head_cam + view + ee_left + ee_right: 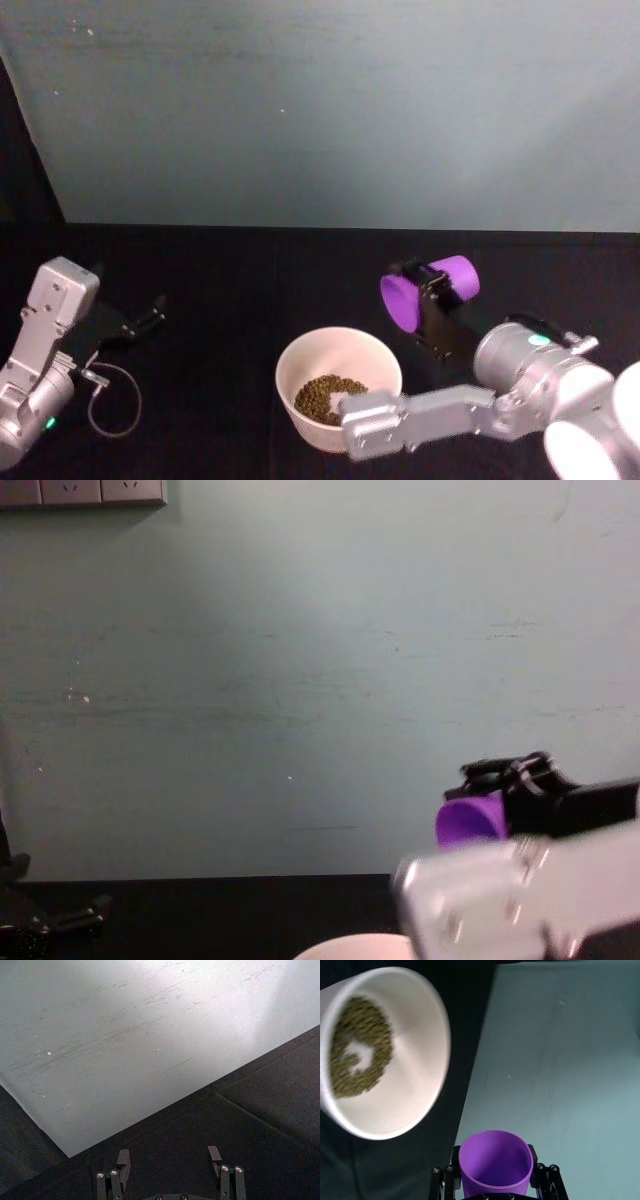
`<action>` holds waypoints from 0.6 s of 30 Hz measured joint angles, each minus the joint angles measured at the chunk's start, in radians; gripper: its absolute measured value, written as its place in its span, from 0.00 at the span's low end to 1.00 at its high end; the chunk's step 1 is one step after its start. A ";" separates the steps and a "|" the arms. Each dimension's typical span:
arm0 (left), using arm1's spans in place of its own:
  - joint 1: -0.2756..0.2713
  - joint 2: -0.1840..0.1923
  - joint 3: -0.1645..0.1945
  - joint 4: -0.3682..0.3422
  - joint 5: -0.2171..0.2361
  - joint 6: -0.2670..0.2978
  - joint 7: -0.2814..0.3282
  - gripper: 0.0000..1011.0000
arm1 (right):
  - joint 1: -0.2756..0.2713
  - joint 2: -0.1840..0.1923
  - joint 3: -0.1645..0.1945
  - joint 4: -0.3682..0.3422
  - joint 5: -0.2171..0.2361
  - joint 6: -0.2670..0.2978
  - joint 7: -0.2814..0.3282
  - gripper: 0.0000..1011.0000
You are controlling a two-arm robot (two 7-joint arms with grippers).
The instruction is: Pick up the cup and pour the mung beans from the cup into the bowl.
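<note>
Purple plastic cup [405, 300] hangs tipped sideways right of centre in the head view, clamped by the right end effector [494, 1170], its mouth aimed toward the wide white bowl [282, 372] where green mung beans [328, 395] lie. The cup's inside looks empty. The left end effector [169, 1162] sits spread and empty over the black desk [220, 290], lower left.

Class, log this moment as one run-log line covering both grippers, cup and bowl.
left gripper open, parked left | right gripper shut on cup | cup tipped sideways, empty | bowl holds mung beans

Right gripper [432, 290], raised just right of the bowl [285, 365], clamps the cup [402, 303] tipped sideways; left gripper [169, 1160], fingers apart, rests well left of the bowl.
</note>
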 joint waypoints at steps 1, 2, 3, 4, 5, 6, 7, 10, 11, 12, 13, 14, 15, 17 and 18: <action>0.000 0.000 0.000 0.000 0.000 0.000 0.000 0.99 | -0.012 -0.003 0.020 0.000 0.033 -0.003 -0.013 0.74; 0.000 0.000 0.000 0.000 0.000 0.000 0.000 0.99 | -0.024 -0.008 0.041 0.000 0.069 -0.006 -0.031 0.74; 0.000 0.000 0.000 0.000 0.000 0.000 0.000 0.99 | -0.050 -0.020 0.087 0.001 0.142 -0.016 -0.060 0.74; 0.000 0.000 0.000 0.000 0.000 0.000 0.000 0.99 | -0.063 -0.027 0.111 0.003 0.178 -0.022 -0.074 0.74; 0.000 0.000 0.000 0.000 0.000 0.000 0.000 0.99 | -0.076 -0.034 0.134 0.004 0.217 -0.029 -0.087 0.74; 0.000 0.000 0.000 0.000 0.000 0.000 0.000 0.99 | -0.087 -0.043 0.156 0.007 0.254 -0.035 -0.099 0.74; 0.000 0.000 0.000 0.000 0.000 0.000 0.000 0.99 | -0.107 -0.058 0.194 0.011 0.322 -0.048 -0.118 0.74; 0.000 0.000 0.000 0.000 0.000 0.000 0.000 0.99 | -0.143 -0.091 0.265 0.024 0.450 -0.076 -0.150 0.74; 0.000 0.000 0.000 0.000 0.000 0.000 0.000 0.99 | -0.151 -0.100 0.281 0.028 0.479 -0.083 -0.157 0.74; 0.000 0.000 0.000 0.000 0.000 0.000 0.000 0.99 | -0.166 -0.116 0.309 0.036 0.533 -0.097 -0.170 0.74; 0.000 0.000 0.000 0.000 0.000 0.000 0.000 0.99 | -0.173 -0.124 0.323 0.040 0.560 -0.105 -0.176 0.74; 0.000 0.000 0.000 0.000 0.000 0.000 0.000 0.99 | -0.178 -0.132 0.336 0.045 0.587 -0.112 -0.181 0.74; 0.000 0.000 0.000 0.000 0.000 0.000 0.000 0.99 | -0.184 -0.140 0.347 0.050 0.613 -0.120 -0.185 0.74; 0.000 0.000 0.000 0.000 0.000 0.000 0.000 0.99 | -0.199 -0.163 0.378 0.067 0.688 -0.137 -0.191 0.74; 0.000 0.000 0.000 0.000 0.000 0.000 0.000 0.99 | -0.204 -0.171 0.388 0.073 0.716 -0.143 -0.192 0.74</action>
